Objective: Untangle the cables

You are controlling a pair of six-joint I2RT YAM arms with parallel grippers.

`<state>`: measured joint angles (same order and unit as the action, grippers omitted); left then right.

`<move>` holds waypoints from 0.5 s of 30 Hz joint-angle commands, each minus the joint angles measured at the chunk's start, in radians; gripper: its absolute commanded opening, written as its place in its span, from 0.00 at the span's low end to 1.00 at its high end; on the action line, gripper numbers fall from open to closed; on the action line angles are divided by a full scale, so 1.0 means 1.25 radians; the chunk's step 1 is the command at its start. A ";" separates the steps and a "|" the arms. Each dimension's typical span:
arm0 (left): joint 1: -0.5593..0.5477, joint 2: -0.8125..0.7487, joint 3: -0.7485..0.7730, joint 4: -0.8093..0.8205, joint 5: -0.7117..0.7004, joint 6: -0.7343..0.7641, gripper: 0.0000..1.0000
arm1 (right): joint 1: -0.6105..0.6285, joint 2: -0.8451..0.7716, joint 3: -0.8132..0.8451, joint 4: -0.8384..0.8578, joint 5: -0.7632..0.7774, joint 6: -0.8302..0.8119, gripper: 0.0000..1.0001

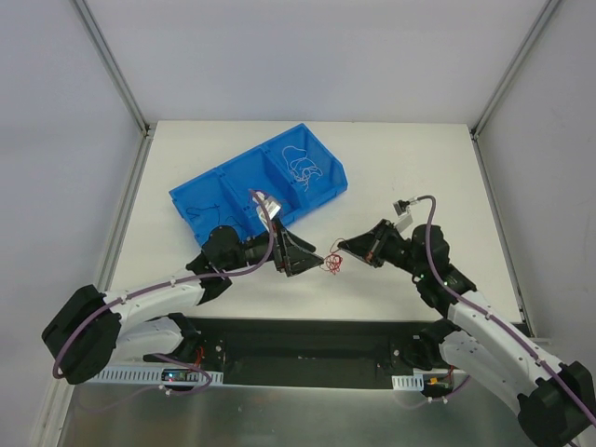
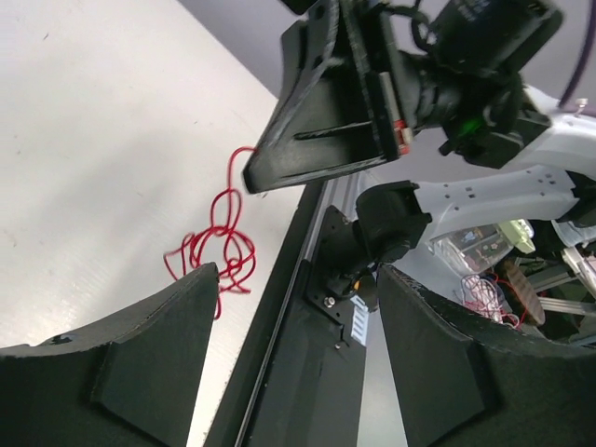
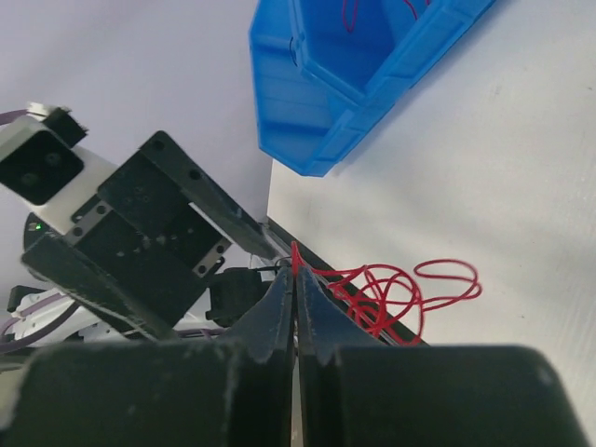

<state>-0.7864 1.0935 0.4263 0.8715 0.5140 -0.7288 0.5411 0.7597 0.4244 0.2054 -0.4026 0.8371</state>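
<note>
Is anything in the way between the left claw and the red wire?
Nothing visible. The red wire lies right in front of the open left gripper. The shut right gripper pinches the wire's far end, beyond the tangle.

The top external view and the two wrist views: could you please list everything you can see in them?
red wire: one curly tangle, red, in the air between the two grippers
white wire: one, white, in the bin's far-right compartment
dark wire: seemingly one, black, faint, in the bin's left-end compartment
bin: one, blue, three compartments, far-left part of the table
table: one, white
left arm, right arm: white and black, purple cables, at the near edge
left gripper: black, open, beside the tangle
right gripper: black, shut on the red wire's end
</note>
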 commanded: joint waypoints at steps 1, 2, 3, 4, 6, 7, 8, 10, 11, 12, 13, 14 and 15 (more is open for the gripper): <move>-0.007 0.025 0.039 -0.029 -0.005 0.044 0.68 | -0.005 -0.008 0.059 0.061 -0.024 0.049 0.00; -0.007 0.033 0.043 -0.043 -0.006 0.052 0.68 | -0.003 -0.008 0.064 0.063 -0.026 0.052 0.01; -0.005 0.039 0.048 -0.059 -0.009 0.057 0.68 | -0.003 -0.009 0.067 0.061 -0.028 0.052 0.00; -0.007 0.049 0.053 -0.072 -0.009 0.063 0.68 | -0.005 -0.013 0.069 0.063 -0.030 0.052 0.00; -0.007 0.070 0.068 -0.105 -0.007 0.079 0.68 | -0.003 -0.016 0.072 0.063 -0.031 0.054 0.00; -0.007 0.079 0.074 -0.119 -0.010 0.085 0.68 | -0.005 -0.019 0.072 0.063 -0.035 0.057 0.00; -0.007 0.087 0.082 -0.135 -0.012 0.091 0.68 | -0.005 -0.020 0.072 0.061 -0.037 0.057 0.00; -0.007 0.106 0.093 -0.151 -0.023 0.100 0.67 | -0.003 -0.021 0.072 0.063 -0.041 0.059 0.00; -0.007 0.113 0.097 -0.156 -0.031 0.101 0.65 | -0.005 -0.022 0.070 0.063 -0.041 0.062 0.00; -0.007 0.120 0.101 -0.155 -0.030 0.100 0.61 | -0.003 -0.024 0.069 0.063 -0.042 0.062 0.00; -0.005 0.128 0.106 -0.149 -0.026 0.101 0.56 | -0.005 -0.025 0.068 0.063 -0.042 0.063 0.00; -0.007 0.133 0.109 -0.147 -0.030 0.100 0.47 | -0.003 -0.027 0.068 0.063 -0.042 0.064 0.00; -0.005 0.136 0.112 -0.151 -0.041 0.100 0.39 | -0.003 -0.030 0.068 0.063 -0.041 0.062 0.00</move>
<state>-0.7864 1.2469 0.5175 0.6842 0.4911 -0.6384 0.5400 0.7498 0.4713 0.2379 -0.4332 0.8917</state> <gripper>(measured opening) 0.507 0.009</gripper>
